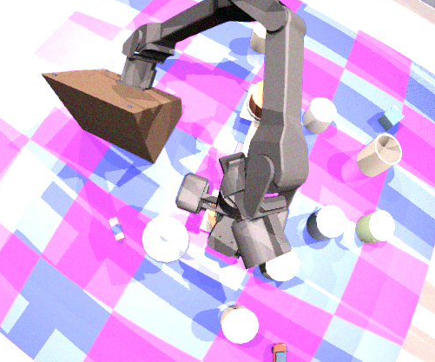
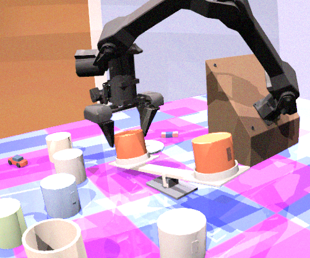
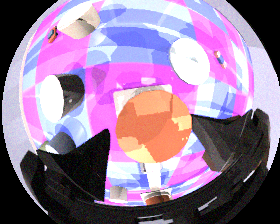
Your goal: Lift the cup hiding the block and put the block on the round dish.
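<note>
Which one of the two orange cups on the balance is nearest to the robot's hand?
The orange cup beside the round dish; the open hand straddles its top.

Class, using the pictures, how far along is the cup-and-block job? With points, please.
Nothing is finished: both orange cups (image 2: 130,145) (image 2: 213,153) stand on the tilted balance (image 2: 180,173), and no block shows on the round dish (image 1: 165,239) (image 3: 190,61). In hand: the open gripper (image 2: 128,141) is around or just above one cup. Left: lifting, placing the block, letting go, clearing away.

Checkered tabletop (image 1: 75,300) (image 2: 131,232) (image 3: 105,100) (pink, blue), white dish (image 1: 165,239) (image 2: 155,146) (image 3: 189,61).
</note>
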`<state>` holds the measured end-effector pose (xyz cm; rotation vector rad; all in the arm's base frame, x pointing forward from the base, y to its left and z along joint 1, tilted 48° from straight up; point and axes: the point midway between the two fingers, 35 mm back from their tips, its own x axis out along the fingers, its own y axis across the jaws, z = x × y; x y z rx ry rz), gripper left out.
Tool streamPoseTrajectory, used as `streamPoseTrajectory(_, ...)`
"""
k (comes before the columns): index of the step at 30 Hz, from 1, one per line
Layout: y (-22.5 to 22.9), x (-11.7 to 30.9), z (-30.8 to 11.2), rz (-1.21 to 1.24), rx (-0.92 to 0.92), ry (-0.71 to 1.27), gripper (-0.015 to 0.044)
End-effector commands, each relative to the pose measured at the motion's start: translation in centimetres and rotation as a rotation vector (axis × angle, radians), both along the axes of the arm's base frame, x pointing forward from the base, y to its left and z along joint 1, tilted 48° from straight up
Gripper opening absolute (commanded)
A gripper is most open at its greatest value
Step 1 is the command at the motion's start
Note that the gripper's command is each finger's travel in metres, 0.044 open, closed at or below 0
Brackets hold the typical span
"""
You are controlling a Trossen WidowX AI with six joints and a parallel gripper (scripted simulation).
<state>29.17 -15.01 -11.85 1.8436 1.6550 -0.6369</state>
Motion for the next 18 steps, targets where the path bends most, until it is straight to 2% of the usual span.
streamPoseTrajectory(1, 0.7, -0.1, -0.4, -0.003, 0.010, 0.006, 0.0440)
streamPoseTrajectory(13, 2.0, 0.0, -1.5, -0.002, 0.012, 0.006, 0.0440)
streamPoseTrajectory(16, 2.0, 0.0, -1.5, -0.002, 0.012, 0.006, 0.0361)
streamPoseTrajectory(18, 2.0, 0.0, -1.5, -0.002, 0.012, 0.006, 0.0348)
